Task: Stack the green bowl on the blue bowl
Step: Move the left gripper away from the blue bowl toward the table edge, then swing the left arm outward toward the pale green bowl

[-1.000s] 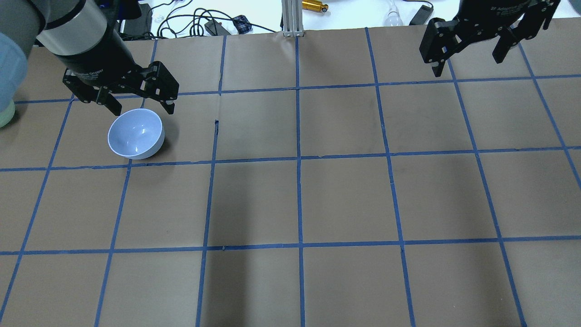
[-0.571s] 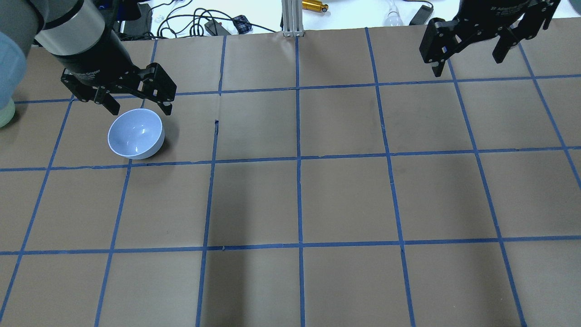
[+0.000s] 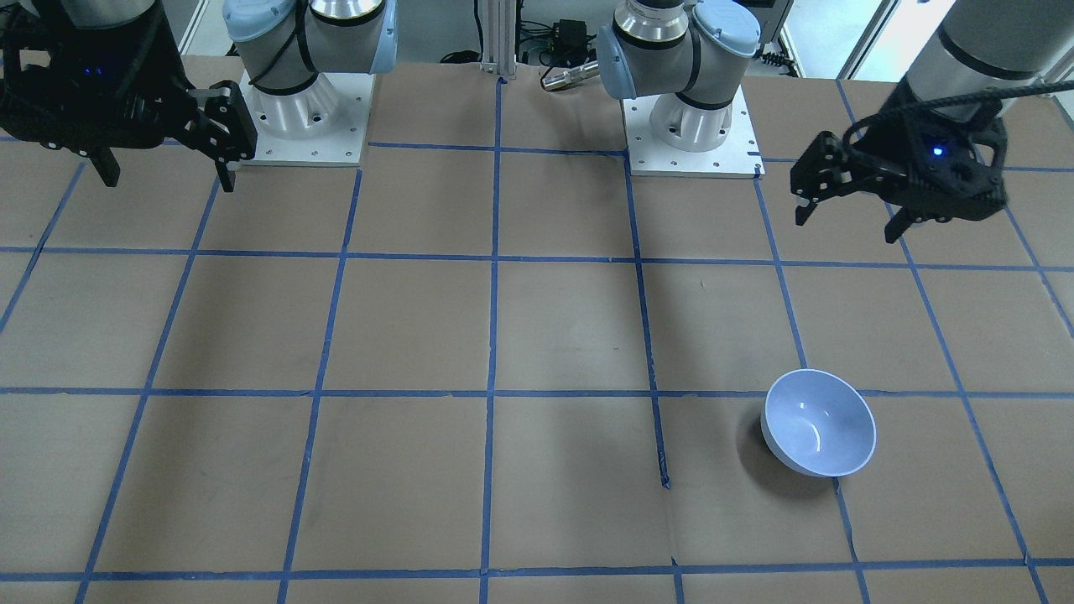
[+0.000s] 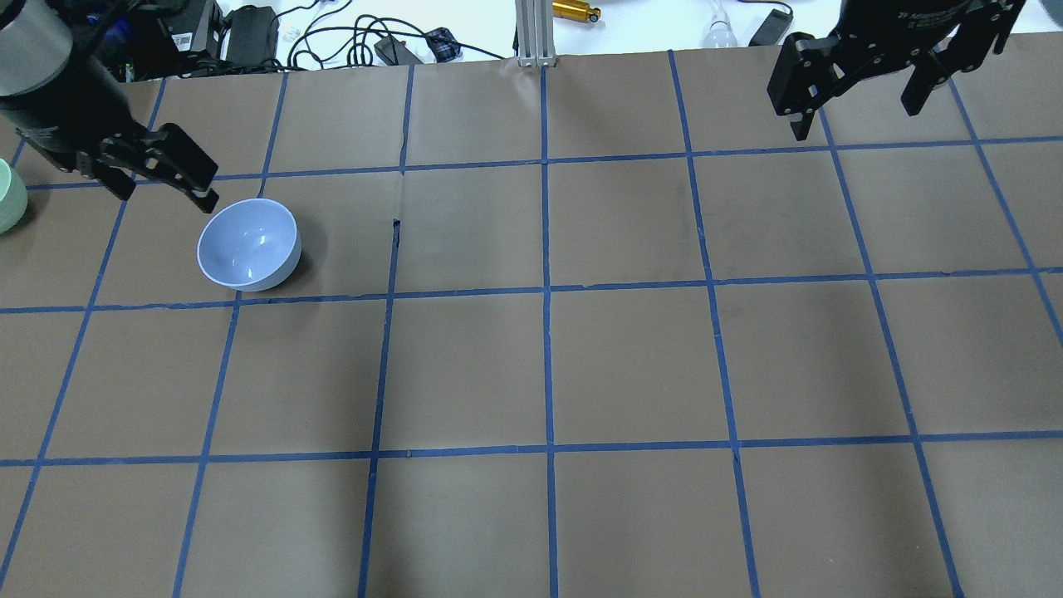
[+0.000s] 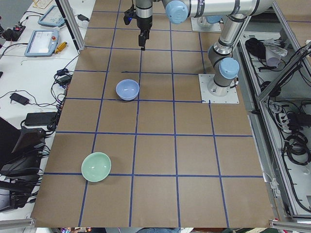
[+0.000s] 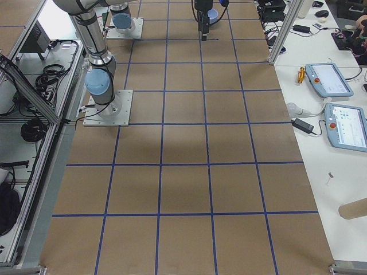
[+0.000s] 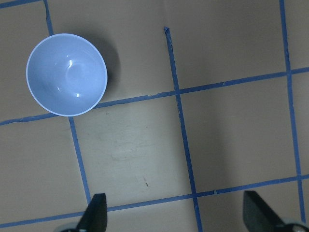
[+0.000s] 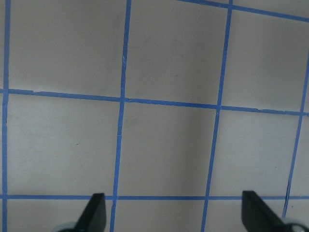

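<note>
Left hand (image 4: 166,193): fingers spread wide, empty, pointing down, upper left of overhead view. Right hand (image 4: 855,116): fingers spread wide, empty, raised, upper right.

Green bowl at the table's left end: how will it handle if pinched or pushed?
The green bowl has a clean round rim, so it's probably rigid. Its smooth, glossy-looking wall likely slips in a pinch. Upright on a rounded body, it may tip if pushed high.

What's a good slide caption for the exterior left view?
Before stacking: green bowl and blue bowl sit apart, upright, on the taped-grid table.
</note>
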### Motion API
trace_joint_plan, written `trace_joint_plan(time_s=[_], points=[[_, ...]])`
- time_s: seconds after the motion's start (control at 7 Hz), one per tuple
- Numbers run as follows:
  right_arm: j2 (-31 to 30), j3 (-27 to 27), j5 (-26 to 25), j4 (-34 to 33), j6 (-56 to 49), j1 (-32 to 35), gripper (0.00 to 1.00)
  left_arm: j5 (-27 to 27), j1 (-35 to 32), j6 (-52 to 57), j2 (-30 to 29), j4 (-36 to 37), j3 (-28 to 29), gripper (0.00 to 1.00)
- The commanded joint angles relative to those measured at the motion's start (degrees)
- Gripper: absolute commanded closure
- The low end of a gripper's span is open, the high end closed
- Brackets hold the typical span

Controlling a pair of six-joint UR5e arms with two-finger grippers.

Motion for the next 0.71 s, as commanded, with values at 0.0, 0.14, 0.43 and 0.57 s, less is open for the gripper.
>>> trace_joint_plan(time_s=[0.0,0.14,0.43,0.57], points=[[0.00,0.00,0.00,0.00,0.00,0.00,0.00,-0.38,8.85,15.10,-3.74,1.58,0.16,0.00],[0.00,0.00,0.00,0.00,0.00,0.00,0.00,-0.47,12.80,21.87,-6.46,3.16,0.51,0.00],[0.00,0.00,0.00,0.00,0.00,0.00,0.00,-0.64,18.10,34.89,-12.00,9.48,1.30,0.00],[0.00,0.00,0.00,0.00,0.00,0.00,0.00,-0.73,21.16,42.25,-15.07,13.25,2.43,0.00]])
